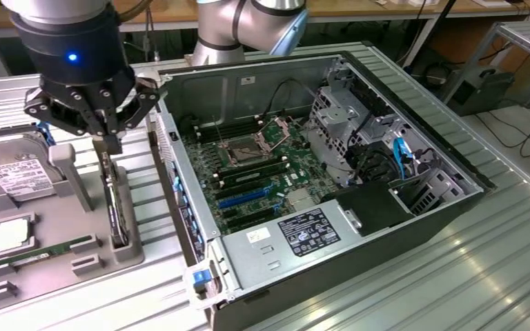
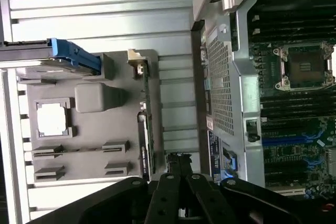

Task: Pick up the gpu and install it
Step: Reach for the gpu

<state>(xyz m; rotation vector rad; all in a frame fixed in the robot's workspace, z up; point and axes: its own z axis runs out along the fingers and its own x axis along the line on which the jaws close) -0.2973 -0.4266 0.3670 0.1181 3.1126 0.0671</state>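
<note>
The gpu (image 1: 118, 203) is a thin dark card standing on edge in a slot of the grey holder tray (image 1: 63, 272), at the exterior view's left. In the wrist view the gpu (image 2: 146, 129) appears edge-on, with its metal bracket at one end. My gripper (image 1: 108, 143) hangs just above the card's upper end with its fingers shut together. The wrist view puts the closed gripper (image 2: 178, 160) slightly to the side of the card's edge, with nothing between the fingers.
The open computer case (image 1: 413, 227) lies to the exterior view's right of the tray, motherboard (image 1: 256, 172) exposed with its slots free. On the tray also sit a hard drive (image 1: 12, 172), a CPU (image 1: 9, 234) and a green RAM stick (image 1: 39, 252). The table is ribbed metal.
</note>
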